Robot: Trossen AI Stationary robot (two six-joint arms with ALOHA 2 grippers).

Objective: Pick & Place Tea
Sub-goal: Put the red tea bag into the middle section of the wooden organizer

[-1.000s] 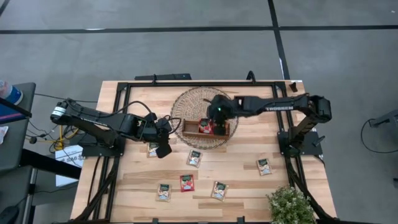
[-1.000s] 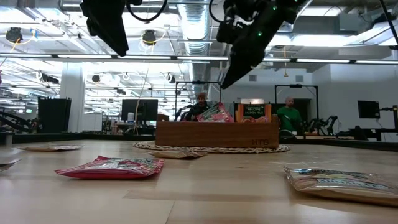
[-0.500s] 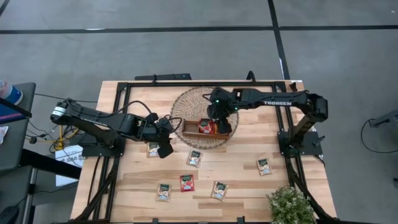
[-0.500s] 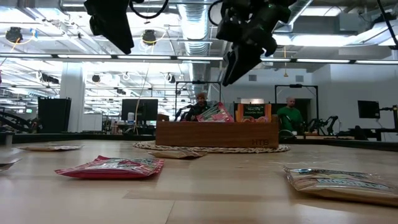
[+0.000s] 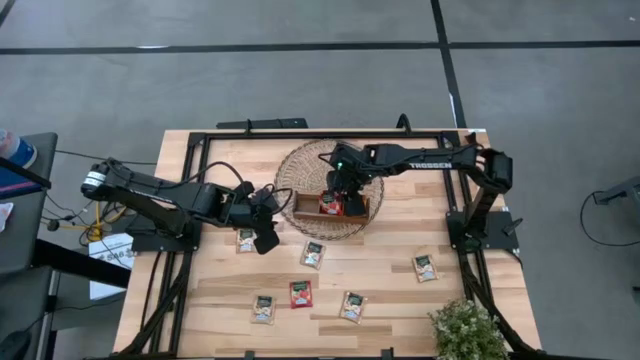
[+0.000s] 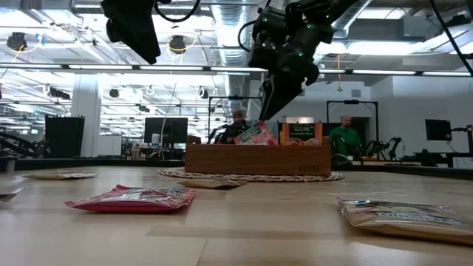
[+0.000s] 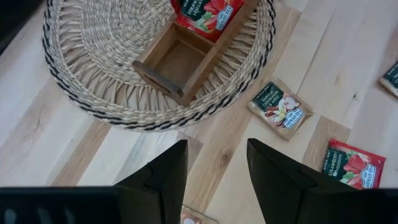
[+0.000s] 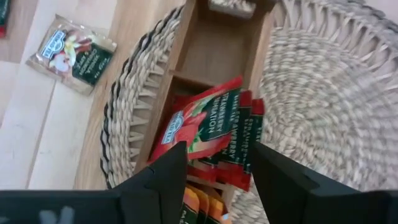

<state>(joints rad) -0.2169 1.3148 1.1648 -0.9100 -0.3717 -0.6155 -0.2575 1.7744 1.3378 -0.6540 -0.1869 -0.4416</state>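
Partly done, judging by how things lie: the brown wooden three-compartment tray [image 5: 332,206] sits on the round woven wicker mat [image 5: 302,168] at the far middle of the pale wooden table [image 5: 400,300], and its middle compartment already holds a leaning stack of red tea sachets [image 8: 208,124], with orange sachets [image 8: 200,205] just showing in the compartment to their right. The left compartment [image 7: 177,61] is bare.

The right gripper [image 5: 338,186] hangs directly above the tray's middle compartment with its jaws apart and nothing between them; the topmost red sachet lies tilted against the compartment wall below it. The left gripper [image 5: 264,238] waits above the table just left of the mat, its jaws apart too and empty.

Six sachets remain loose on the table: a pale one with a dark-green top [image 5: 245,239] close beside the left gripper, another [image 5: 313,253] just near of the mat, a third [image 5: 425,266] off to the right, and a near row of a green-topped sachet [image 5: 264,307], a red sachet [image 5: 300,293] and one more green-topped sachet [image 5: 351,305]. So the green-topped kind seems mostly still to go, likely into the bare compartment.
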